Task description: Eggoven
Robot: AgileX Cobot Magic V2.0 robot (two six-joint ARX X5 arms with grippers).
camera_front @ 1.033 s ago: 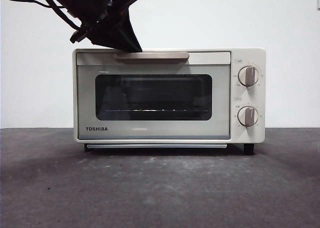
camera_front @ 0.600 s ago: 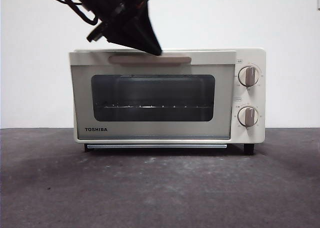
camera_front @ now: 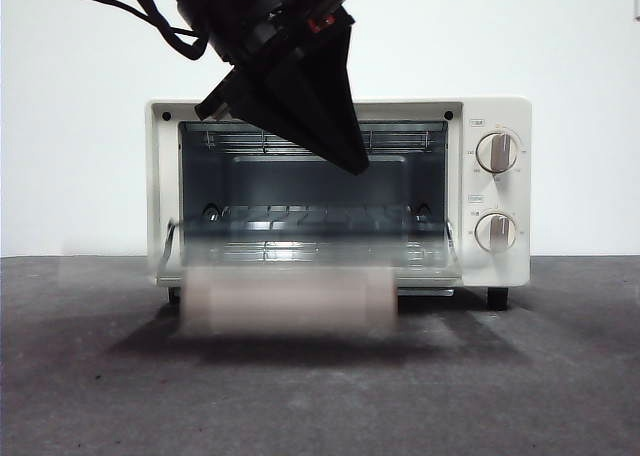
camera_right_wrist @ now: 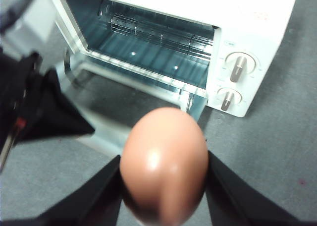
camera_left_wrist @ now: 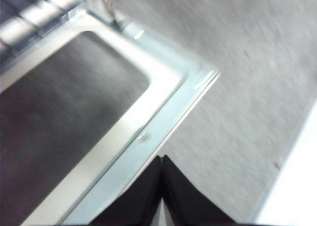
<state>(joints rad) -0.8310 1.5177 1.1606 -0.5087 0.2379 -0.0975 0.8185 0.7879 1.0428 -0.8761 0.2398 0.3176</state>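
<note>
Blurred oven [camera_front: 497, 191] door [camera_front: 290, 298] hangs open; left gripper [camera_left_wrist: 162, 159] closed, empty; right gripper [camera_right_wrist: 163, 186] clamps smooth egg [camera_right_wrist: 163, 164]

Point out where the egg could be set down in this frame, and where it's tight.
The wire rack inside the open oven looks bare, bordered by the side walls. The doorway is crowded: the left tool hangs there above the dropped door. The right tool holds the egg.

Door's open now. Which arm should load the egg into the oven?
Right. Its pincer already holds the egg, facing the open oven and its rack. The left pincer is shut, empty, above the dropped door.
</note>
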